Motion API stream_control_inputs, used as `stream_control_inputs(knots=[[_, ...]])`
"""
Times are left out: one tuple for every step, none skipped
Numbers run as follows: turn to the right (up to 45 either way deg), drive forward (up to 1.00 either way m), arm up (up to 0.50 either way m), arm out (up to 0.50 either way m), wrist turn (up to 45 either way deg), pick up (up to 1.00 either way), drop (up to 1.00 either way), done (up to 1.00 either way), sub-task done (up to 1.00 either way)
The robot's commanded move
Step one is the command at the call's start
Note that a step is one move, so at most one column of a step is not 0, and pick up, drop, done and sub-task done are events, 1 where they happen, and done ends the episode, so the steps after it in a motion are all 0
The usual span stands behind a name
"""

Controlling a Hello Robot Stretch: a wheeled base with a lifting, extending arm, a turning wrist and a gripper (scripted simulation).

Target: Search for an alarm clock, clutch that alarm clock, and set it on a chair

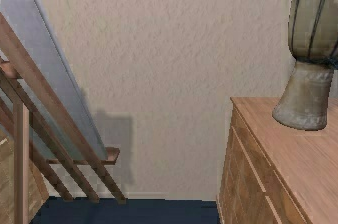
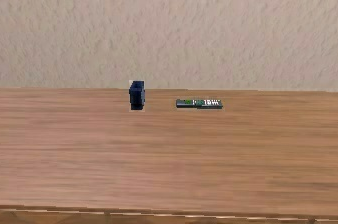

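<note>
Arm side view: dark-blue upright block [image 2: 137,95], likely the alarm clock, stands on the wooden desk [image 2: 167,160] toward its 12 o'clock edge. Probably light, rigid, smooth; take it by the flat sides. Flat dark bar [image 2: 199,102] lies near, at its 3 o'clock. State of fingers: cannot tell.

No words or numbers can be read here. The flat dark thing [image 2: 199,102] lying on the wooden top [image 2: 167,165] has some tiny white marks near one end — they are too small to make out.
</note>
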Motion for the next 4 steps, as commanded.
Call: stream_control_inputs(knots=[[0.0, 0.0, 0.5, 0.0, 0.0, 0.0, 0.0, 0.0, 0.0], [0.0, 0.0, 0.38, 0.0, 0.0, 0.0, 0.0, 0.0, 0.0], [0.0, 0.0, 0.0, 0.5, 0.0, 0.0, 0.0, 0.0, 0.0], [0.0, 0.0, 0.0, 0.0, 45.0, 0.0, 0.0, 0.0, 0.0]])
